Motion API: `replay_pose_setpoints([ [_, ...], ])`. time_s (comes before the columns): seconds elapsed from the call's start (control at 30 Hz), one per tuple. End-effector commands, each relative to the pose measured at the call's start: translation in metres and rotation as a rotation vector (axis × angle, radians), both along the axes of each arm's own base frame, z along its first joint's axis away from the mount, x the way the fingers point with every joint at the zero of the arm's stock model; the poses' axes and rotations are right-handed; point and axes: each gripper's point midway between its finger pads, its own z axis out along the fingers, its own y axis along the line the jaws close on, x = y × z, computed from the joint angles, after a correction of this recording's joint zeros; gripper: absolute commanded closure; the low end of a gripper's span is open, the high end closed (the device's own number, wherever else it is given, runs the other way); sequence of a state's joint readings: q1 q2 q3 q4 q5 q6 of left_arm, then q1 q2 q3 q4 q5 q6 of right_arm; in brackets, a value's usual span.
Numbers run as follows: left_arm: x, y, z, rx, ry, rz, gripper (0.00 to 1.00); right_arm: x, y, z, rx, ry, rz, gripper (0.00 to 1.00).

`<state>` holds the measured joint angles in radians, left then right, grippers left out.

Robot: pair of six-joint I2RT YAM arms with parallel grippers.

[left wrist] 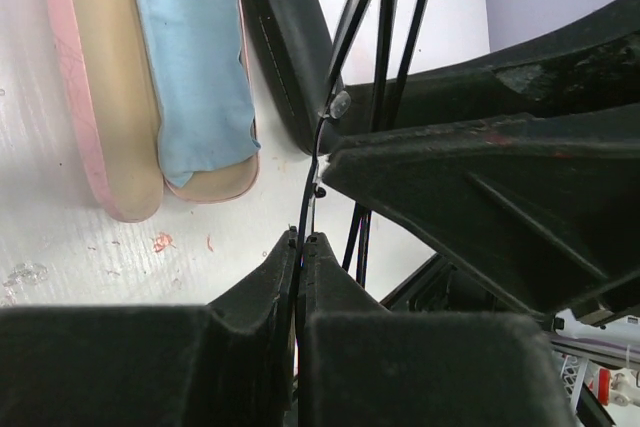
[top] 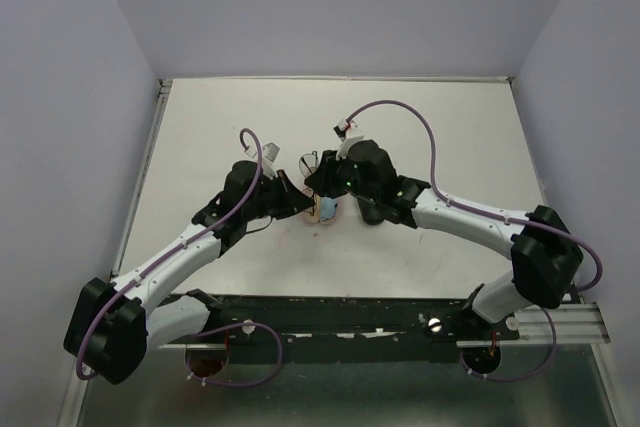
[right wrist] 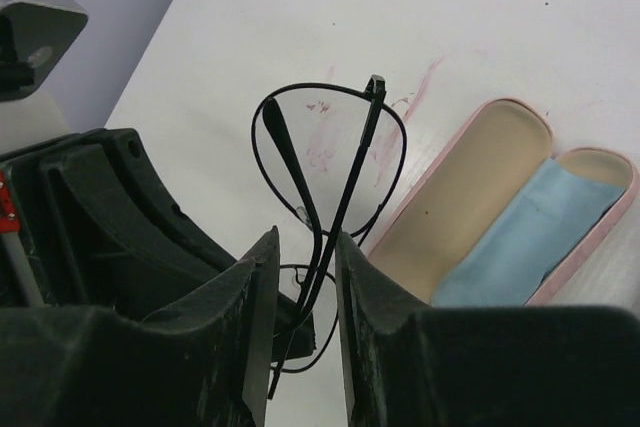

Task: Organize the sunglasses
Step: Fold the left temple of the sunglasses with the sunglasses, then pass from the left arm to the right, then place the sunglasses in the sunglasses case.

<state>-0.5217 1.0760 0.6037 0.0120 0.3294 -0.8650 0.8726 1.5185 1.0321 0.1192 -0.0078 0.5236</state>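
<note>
Black wire sunglasses (right wrist: 352,162): light, springy, fragile. My L gripper (left wrist: 302,245) pinches rim; R gripper (right wrist: 305,247) jaws narrow round temple, contact unclear. Hold nr hinge, gently.

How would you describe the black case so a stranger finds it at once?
On the white table, find the open pink case with a blue cloth inside. The black case lies right beside it, the only one that is closed.

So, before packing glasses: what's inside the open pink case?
One half of the pink case holds a blue cloth; the other is bare tan lining. Beneath the cloth is hidden.
</note>
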Motion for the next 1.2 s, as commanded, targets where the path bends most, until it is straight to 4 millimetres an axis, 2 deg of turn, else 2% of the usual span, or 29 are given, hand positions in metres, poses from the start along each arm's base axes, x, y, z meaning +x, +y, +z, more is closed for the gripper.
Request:
replay_pose_setpoints([
  [0.0, 0.005, -0.007, 0.017, -0.018, -0.044, -0.003, 1.0, 0.006, 0.002, -0.007, -0.041, 0.016, -0.058, 0.66],
  [0.17, 0.006, -0.007, 0.017, -0.009, -0.047, 0.003, 1.0, 0.006, 0.002, -0.008, -0.049, 0.014, -0.089, 0.87],
  [0.23, 0.006, -0.005, 0.015, 0.003, -0.041, 0.012, 0.93, 0.006, 0.002, -0.008, -0.046, 0.021, -0.099, 0.94],
  [0.3, 0.006, -0.003, 0.015, 0.019, -0.037, 0.02, 0.79, 0.008, -0.001, -0.006, -0.044, 0.02, -0.118, 0.99],
  [0.43, 0.002, 0.004, 0.022, 0.029, -0.06, 0.032, 0.41, 0.018, -0.017, -0.01, -0.092, 0.011, -0.214, 0.99],
  [0.47, 0.001, 0.006, 0.025, 0.03, -0.068, 0.039, 0.32, 0.017, -0.026, -0.016, -0.125, 0.029, -0.244, 0.99],
  [0.57, -0.003, 0.018, 0.033, 0.044, -0.107, 0.078, 0.16, 0.018, -0.038, -0.014, -0.141, 0.016, -0.284, 0.99],
  [0.6, -0.003, 0.023, 0.034, 0.054, -0.118, 0.101, 0.04, 0.017, -0.041, -0.013, -0.151, 0.014, -0.29, 0.99],
  [0.63, -0.003, 0.028, 0.035, 0.061, -0.127, 0.124, 0.01, 0.016, -0.045, -0.014, -0.165, 0.016, -0.297, 0.99],
  [0.73, 0.005, 0.053, 0.025, 0.123, -0.103, 0.262, 0.01, 0.016, -0.058, -0.018, -0.211, 0.024, -0.337, 0.99],
  [0.8, 0.016, 0.068, 0.015, 0.159, -0.084, 0.34, 0.01, 0.015, -0.066, -0.019, -0.224, 0.032, -0.362, 0.99],
  [0.87, 0.028, 0.074, 0.003, 0.165, -0.024, 0.362, 0.01, 0.013, -0.071, -0.019, -0.228, 0.034, -0.37, 0.99],
  [1.03, 0.057, 0.067, -0.02, 0.118, 0.107, 0.305, 0.01, 0.015, -0.085, -0.019, -0.227, 0.035, -0.406, 0.99],
  [1.17, 0.078, 0.065, -0.052, 0.175, 0.219, 0.305, 0.01, 0.018, -0.088, -0.024, -0.241, 0.047, -0.405, 0.99],
])
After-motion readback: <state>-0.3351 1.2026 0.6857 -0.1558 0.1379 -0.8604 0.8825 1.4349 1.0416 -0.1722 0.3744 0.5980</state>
